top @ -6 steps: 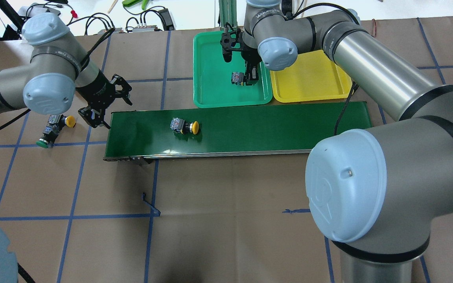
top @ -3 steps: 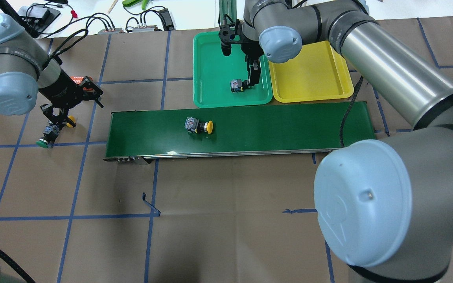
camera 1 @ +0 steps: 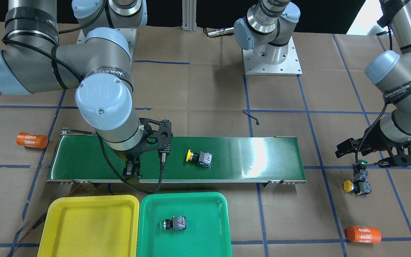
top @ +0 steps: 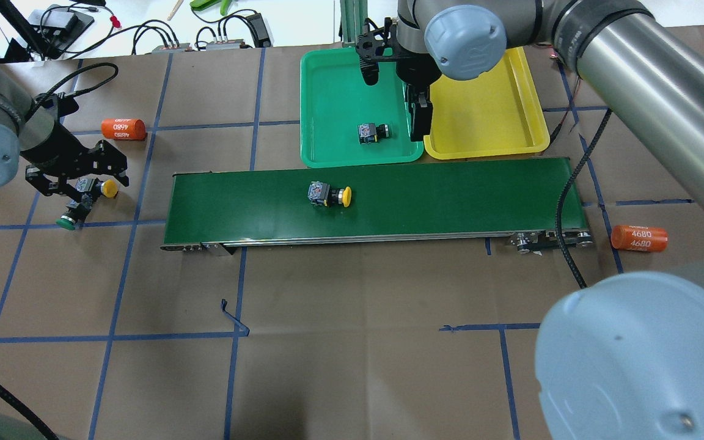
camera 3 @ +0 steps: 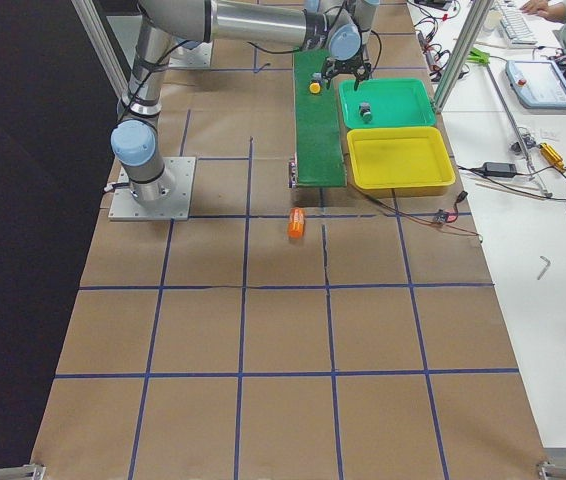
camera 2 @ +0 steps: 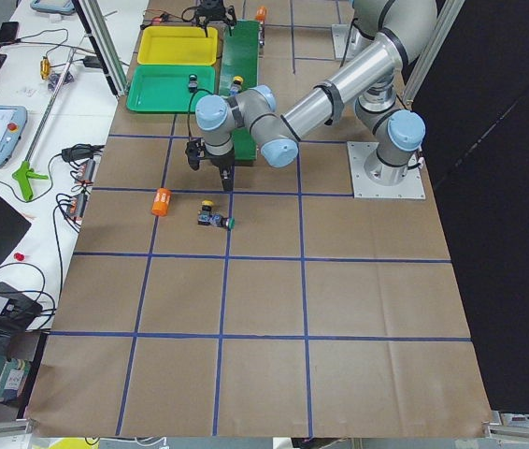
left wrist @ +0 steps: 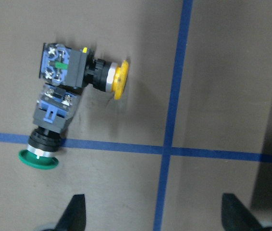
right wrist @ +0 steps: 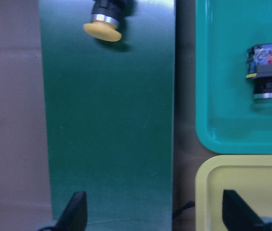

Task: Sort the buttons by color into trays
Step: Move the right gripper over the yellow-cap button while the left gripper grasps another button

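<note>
Right gripper (camera 1: 134, 173) hung wide, empty over belt (top: 450, 195). Next likely: grab yellow button (top: 329, 195) for yellow tray (top: 511, 143). Left gripper (top: 80, 180) wide above two table buttons (left wrist: 61, 91).

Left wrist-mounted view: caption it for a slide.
Open left end effector above a yellow-capped button and a green-capped button lying touching on taped brown paper.

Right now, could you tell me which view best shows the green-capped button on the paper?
The left wrist view: the green-capped button shows large and sharp. Overhead and front-facing views show it tiny; exterior left, a speck.
</note>
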Robot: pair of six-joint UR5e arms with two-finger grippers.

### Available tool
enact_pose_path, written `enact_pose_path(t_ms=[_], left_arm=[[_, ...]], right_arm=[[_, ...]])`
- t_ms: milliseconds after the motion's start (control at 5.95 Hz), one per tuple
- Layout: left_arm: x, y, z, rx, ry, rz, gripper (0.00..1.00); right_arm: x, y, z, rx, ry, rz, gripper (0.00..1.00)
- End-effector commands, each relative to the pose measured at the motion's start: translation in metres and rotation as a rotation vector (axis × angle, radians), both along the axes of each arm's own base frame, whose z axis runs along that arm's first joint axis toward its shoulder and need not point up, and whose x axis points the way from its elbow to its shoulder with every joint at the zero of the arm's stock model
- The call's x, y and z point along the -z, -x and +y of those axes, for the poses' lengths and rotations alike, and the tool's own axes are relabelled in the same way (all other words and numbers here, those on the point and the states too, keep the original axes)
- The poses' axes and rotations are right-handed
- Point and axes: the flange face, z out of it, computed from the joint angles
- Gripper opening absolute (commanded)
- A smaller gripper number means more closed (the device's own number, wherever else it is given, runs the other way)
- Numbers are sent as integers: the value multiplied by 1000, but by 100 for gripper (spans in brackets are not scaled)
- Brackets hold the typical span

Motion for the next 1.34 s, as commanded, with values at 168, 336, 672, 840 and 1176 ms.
enact_pose_path(t_ms=[168, 336, 672, 840, 1176], left_arm=[[57, -57, -17, 401, 73, -25, 99], [67, -59, -18, 405, 67, -16, 98], [88, -60, -20, 397, 53, -4, 81], [89, -60, -21, 396, 56, -8, 47], [72, -60, -20, 334, 50, -57, 22]], right_arm=[[-4, 31, 45, 35, 25, -4, 100], [-4, 30, 44, 35, 30, -4, 100], [22, 17, 37, 55, -4, -16, 100], [46, -2, 26, 114, 36, -20, 100], [80, -13, 30, 106, 2, -12, 100]])
